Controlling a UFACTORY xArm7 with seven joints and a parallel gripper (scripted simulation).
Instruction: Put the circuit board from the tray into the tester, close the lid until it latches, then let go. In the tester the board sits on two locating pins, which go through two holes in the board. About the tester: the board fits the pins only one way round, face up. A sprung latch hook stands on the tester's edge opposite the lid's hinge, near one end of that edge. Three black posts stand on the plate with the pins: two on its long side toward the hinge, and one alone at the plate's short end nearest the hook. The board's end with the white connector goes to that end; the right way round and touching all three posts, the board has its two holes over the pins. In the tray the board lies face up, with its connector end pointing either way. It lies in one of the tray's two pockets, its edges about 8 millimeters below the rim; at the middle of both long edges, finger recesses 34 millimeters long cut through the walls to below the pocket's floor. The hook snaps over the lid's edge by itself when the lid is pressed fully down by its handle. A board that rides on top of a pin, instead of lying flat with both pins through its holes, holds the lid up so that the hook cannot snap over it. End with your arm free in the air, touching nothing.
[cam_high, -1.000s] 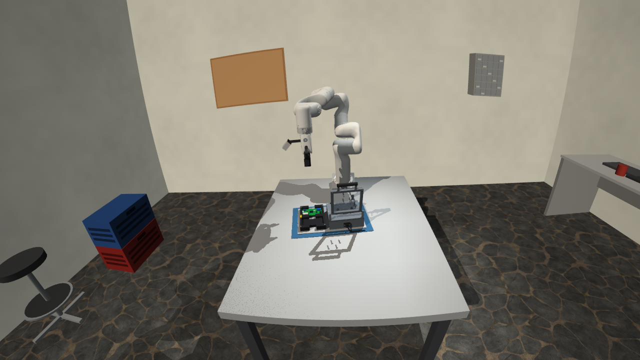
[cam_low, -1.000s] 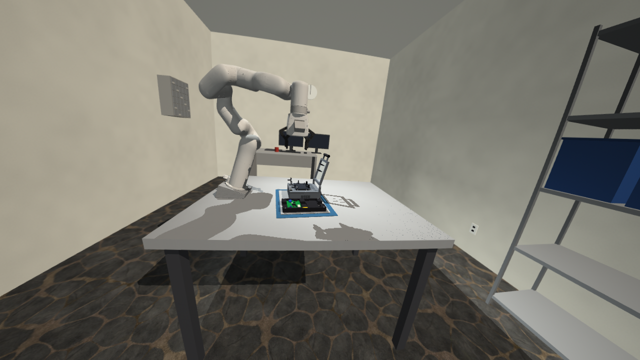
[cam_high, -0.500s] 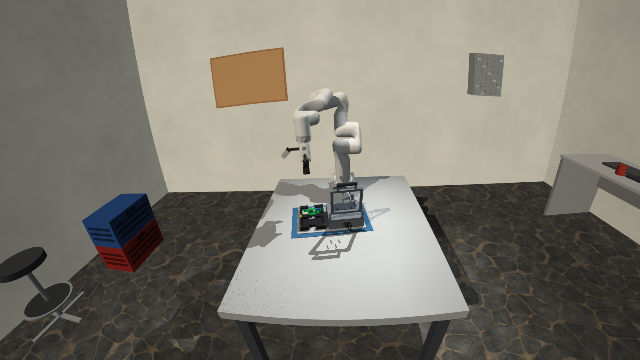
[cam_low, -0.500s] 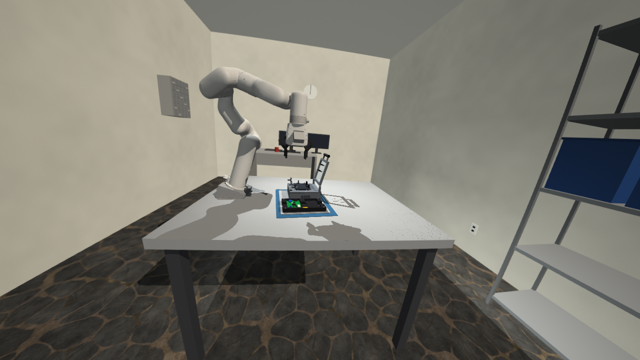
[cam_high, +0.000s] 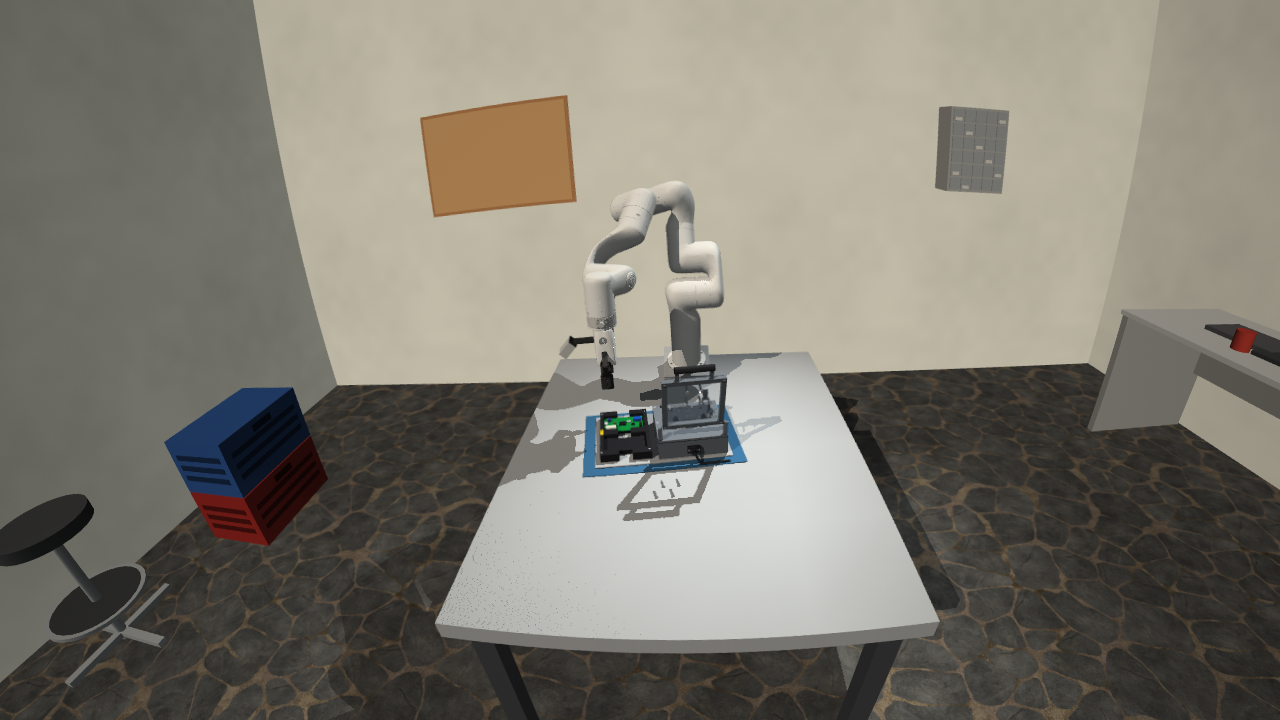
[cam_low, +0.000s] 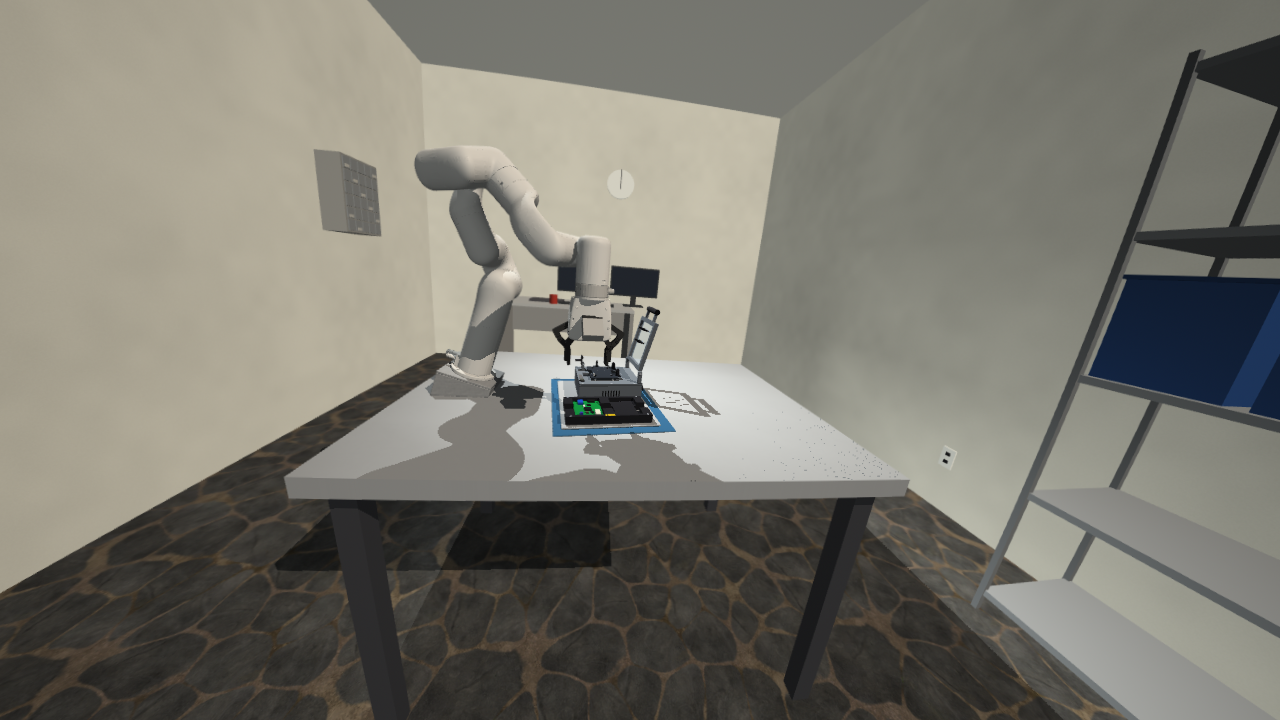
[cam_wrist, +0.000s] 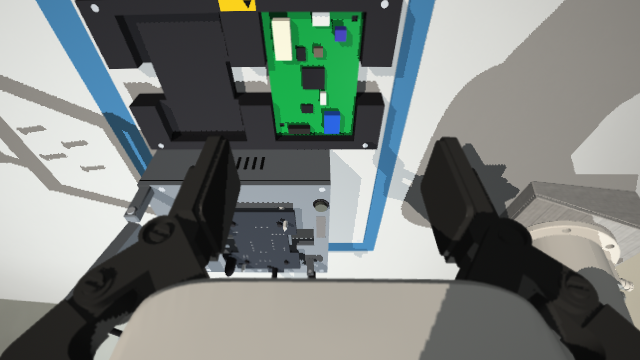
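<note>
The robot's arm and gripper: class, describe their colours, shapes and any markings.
The arm is off-white, with smooth, rounded tubular segments and elbow-like bends. The gripper has a pale housing, dark linkages with round pivots, and two flat, black finger pads. No lettering is readable.

No words or numbers can be read. A yellow rectangular label (cam_high: 602, 432) (cam_low: 610, 414) (cam_wrist: 231, 5) on the black two-pocket tray (cam_high: 624, 444) (cam_low: 586, 420) (cam_wrist: 245, 45) bears a black pointed mark, perhaps an arrow, cut off by the wrist view's edge.
</note>
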